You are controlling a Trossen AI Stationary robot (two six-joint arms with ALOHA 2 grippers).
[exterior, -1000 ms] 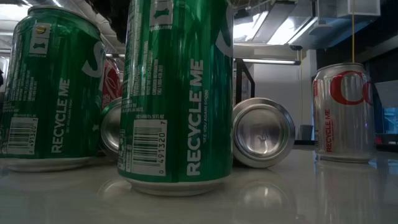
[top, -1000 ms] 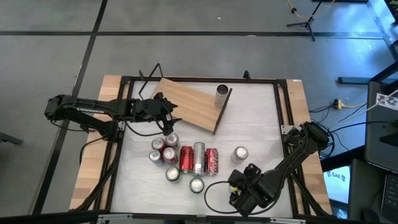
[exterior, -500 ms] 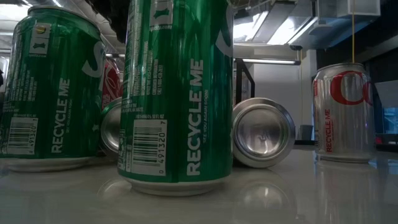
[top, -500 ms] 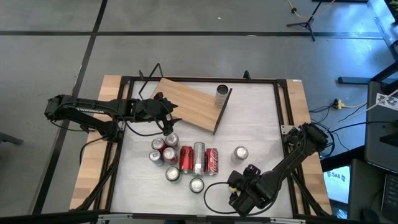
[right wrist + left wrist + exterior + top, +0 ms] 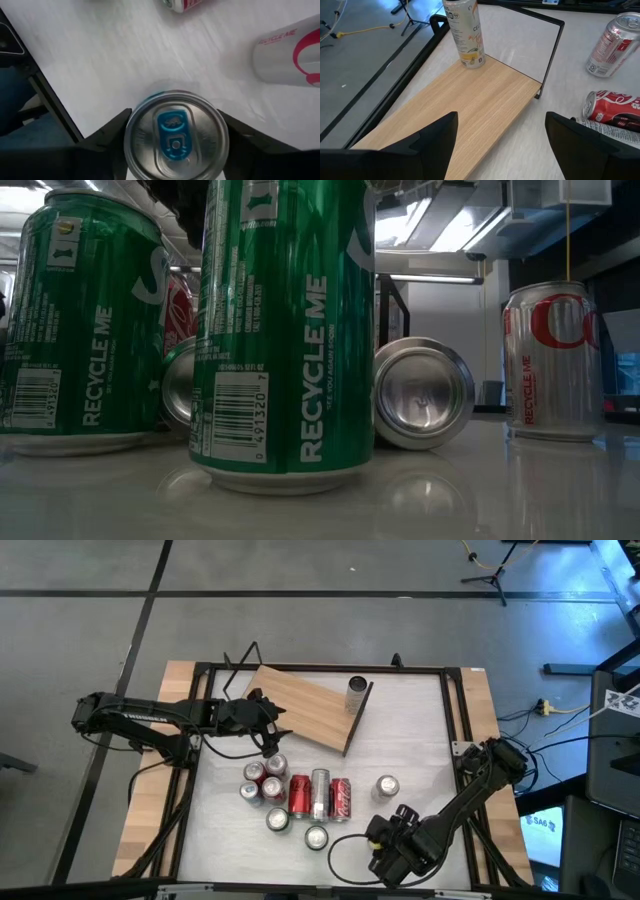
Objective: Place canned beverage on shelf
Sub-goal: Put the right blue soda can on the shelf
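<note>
Upright blue-tabbed can [image 5: 175, 134] between right claw [image 5: 175, 137] fingers, still closing on it; left claw [image 5: 500, 145] spread over shelf [image 5: 470, 110].

Tall can [image 5: 357, 694] upright on shelf [image 5: 300, 716]

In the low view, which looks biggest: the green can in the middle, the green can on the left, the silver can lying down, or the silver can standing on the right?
1. Middle green can, nearest the camera.
2. Left green can.
3. Standing silver can.
4. Lying silver can.

Real sizes are unsure, since nearness to the camera makes cans look bigger.
</note>
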